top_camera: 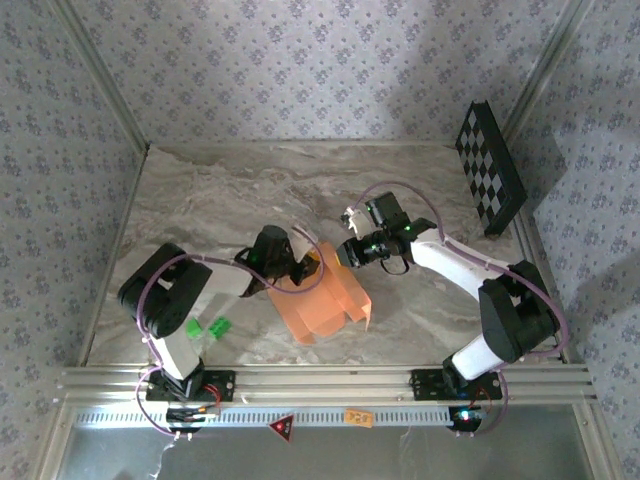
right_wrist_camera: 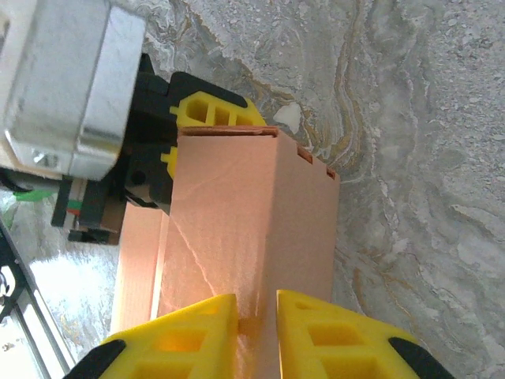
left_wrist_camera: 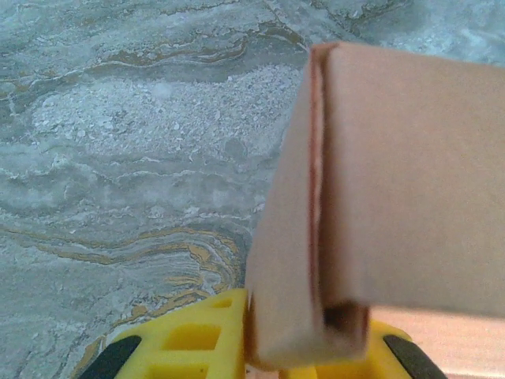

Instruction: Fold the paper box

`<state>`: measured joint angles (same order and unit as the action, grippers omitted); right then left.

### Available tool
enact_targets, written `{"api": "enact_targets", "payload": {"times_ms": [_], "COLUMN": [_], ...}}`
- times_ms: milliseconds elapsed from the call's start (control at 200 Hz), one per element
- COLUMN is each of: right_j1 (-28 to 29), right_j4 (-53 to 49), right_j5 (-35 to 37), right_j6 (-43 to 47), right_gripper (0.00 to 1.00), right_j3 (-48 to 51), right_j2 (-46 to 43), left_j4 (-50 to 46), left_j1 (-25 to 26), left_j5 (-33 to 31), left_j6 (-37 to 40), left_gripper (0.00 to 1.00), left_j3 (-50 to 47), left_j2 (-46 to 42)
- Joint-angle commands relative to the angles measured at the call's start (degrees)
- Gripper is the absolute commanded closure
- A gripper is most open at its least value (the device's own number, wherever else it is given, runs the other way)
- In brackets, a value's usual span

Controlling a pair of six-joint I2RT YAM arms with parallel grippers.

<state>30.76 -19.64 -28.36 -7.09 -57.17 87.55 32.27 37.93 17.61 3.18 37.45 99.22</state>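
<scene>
left hand: yellow fingers narrow, pinching an upright folded flap of the paper box
right hand: fingers almost together, nipping a box edge
paper box: mid bench, between both hands, plain salmon-orange
green pieces: near left arm base, apart from box
checkerboard panel: leaning, right wall
front rail: red triangle, orange tag, writing too small to read

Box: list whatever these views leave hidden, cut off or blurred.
- Left wrist view: the box is blurred and cut off right; its near panel hides the inside.
- Right wrist view: the right end effector covers the box's near edge.
- Top view: green pieces too small to identify.
</scene>
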Motion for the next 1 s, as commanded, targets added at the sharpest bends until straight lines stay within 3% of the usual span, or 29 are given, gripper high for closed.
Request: {"api": "enact_targets", "payload": {"times_ms": [0,270,470,755,994], "right_j1": [-0.08,0.11,0.31,0.35,0.30], "right_j4": [-1.83,-1.65,-1.58,-1.42,-1.25], "right_j5": [-0.63,-0.40,-0.45,-0.64,-1.34], "right_j6": [0.50,0.19,-0.03,-0.03,-0.04], "right_gripper": [0.78,0.78,0.78,0.78,0.78], "right_j3": [-0.38,-0.40,-0.35,-0.22,-0.18], "right_j2": [0.56,0.43,0.69,0.78,1.10], "left_j4": [2.70,3.55,3.71,8.13,10.80], "left_j1": [2.53,5.60,6.22,6.27,6.63], "left_j5": [-8.25,-18.89,-18.75,-18.28,-19.36], "left_j6": [-0.54,-3.07,-3.38,-4.41,-5.95], "left_gripper": [0.84,0.89,0.87,0.69,0.68], "left_j3": [-1.55,-2.40,-2.72,-5.55,-4.58], "left_j2": [-0.17,-0.42,-1.85,-7.48,-6.46]}}
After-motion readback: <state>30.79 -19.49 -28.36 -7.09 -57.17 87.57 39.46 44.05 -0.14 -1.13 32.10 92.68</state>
